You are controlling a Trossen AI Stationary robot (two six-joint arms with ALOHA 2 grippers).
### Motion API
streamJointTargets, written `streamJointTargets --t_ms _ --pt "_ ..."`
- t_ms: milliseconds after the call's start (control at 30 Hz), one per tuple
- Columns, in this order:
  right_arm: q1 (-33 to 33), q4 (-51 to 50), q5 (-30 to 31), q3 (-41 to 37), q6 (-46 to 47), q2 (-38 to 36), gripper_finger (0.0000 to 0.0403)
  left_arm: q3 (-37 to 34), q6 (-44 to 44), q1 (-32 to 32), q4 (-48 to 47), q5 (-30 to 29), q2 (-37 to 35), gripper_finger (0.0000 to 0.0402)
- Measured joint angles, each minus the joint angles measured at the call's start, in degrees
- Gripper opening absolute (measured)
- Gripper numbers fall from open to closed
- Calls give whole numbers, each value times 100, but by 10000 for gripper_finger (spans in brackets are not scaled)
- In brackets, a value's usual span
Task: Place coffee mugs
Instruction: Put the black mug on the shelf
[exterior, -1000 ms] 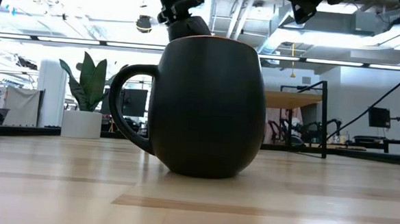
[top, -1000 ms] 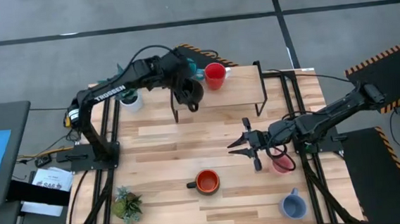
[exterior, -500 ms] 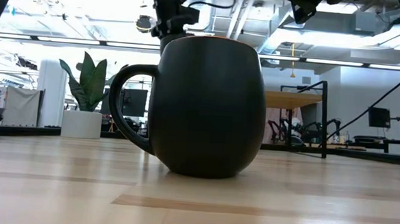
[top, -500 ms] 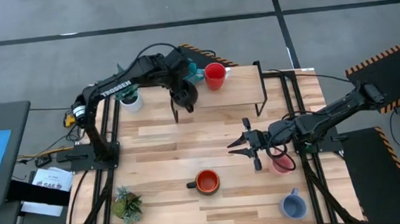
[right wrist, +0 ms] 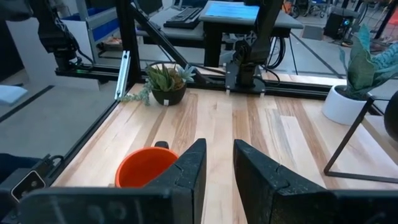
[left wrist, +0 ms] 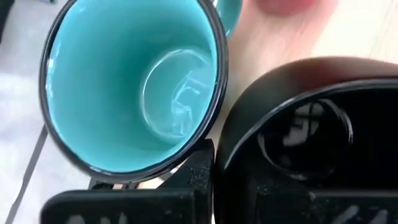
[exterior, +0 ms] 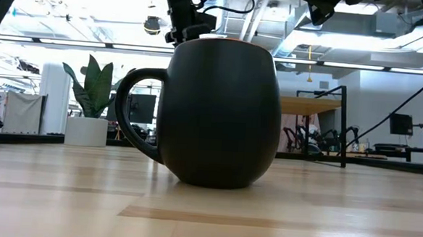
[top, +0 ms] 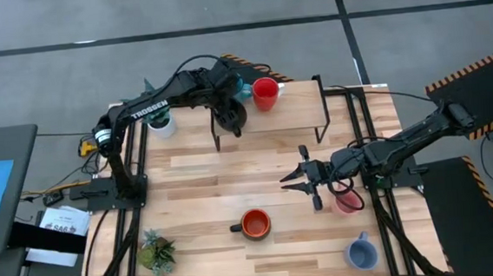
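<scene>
The left jaws [top: 228, 115] clenched the black mug [top: 232, 115] beside the teal mug [top: 241, 88] — presumably lining them up — while the right jaws [top: 297, 179] waited, released.

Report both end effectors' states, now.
Left end effector: shut on the black mug, at the raised shelf beside the teal mug.
Right end effector: open, holding nothing, above the table.

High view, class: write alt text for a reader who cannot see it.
The left gripper holds a black mug at the raised shelf, beside teal and red mugs. The right gripper hovers open mid-table; orange, pink and light blue mugs remain.
</scene>
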Motion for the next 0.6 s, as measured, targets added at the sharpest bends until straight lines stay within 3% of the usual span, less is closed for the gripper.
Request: streamJointTargets --t_ms 600 --pt "-28 -8 2 0 0 0 107 324 63 -13 227 68 3 117"
